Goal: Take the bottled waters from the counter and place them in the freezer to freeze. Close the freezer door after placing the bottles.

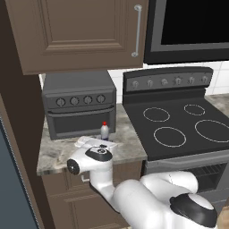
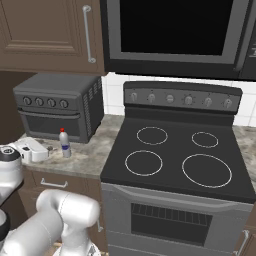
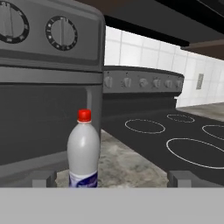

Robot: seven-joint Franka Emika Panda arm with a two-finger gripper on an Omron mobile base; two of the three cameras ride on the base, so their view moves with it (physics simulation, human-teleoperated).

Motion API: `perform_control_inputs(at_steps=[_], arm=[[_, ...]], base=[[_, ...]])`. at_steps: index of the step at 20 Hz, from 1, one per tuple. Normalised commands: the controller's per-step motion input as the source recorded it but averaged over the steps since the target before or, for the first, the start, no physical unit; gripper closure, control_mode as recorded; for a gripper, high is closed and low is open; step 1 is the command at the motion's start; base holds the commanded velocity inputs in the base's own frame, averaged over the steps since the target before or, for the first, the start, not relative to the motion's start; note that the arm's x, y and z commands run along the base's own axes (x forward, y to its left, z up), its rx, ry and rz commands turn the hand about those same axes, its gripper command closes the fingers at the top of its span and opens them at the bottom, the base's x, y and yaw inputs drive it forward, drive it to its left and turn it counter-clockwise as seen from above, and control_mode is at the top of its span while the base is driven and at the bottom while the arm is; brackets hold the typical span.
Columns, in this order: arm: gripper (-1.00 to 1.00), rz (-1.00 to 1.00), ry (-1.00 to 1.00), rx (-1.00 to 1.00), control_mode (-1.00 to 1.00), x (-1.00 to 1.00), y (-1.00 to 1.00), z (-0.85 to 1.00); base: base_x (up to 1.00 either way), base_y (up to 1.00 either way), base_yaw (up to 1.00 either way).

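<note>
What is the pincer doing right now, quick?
Pincer: open, holding nothing. The red-capped bottle stands on the counter ahead, between the fingertips but not gripped.

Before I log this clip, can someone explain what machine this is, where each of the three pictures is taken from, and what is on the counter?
It is a simulated kitchen with a white robot arm on a driving base. Two pictures come from cameras on that base, behind the arm to its left and right. The third comes from a camera on the hand, looking along the two-finger gripper, whose dark fingertips stand wide apart, holding nothing. On the speckled beige-grey granite counter stands a small whitish plastic bottle with a red cap and blue label, upright, in front of the dark grey toaster oven. The bottle sits left of centre between the fingertips. To the right is the black stovetop with white ring burners.
</note>
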Motion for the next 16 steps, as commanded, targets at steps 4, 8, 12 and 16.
perform_control_inputs(at_steps=[4, 8, 12, 16], arm=[[-1.0, 0.0, -0.01, 0.0, -1.0, 0.12, -0.02, -0.04], [-1.0, 0.0, 0.0, 0.02, -1.0, 0.11, 0.0, 0.0], [-1.0, 0.0, 0.0, 0.02, -1.0, 0.08, -0.02, 0.0], [-1.0, 0.0, 0.0, 0.0, -1.0, 0.15, 0.0, 0.0]], base=[[0.0, 0.0, 0.0], [0.0, 0.0, 0.0], [0.0, 0.0, 0.0], [0.0, 0.0, 0.0]])
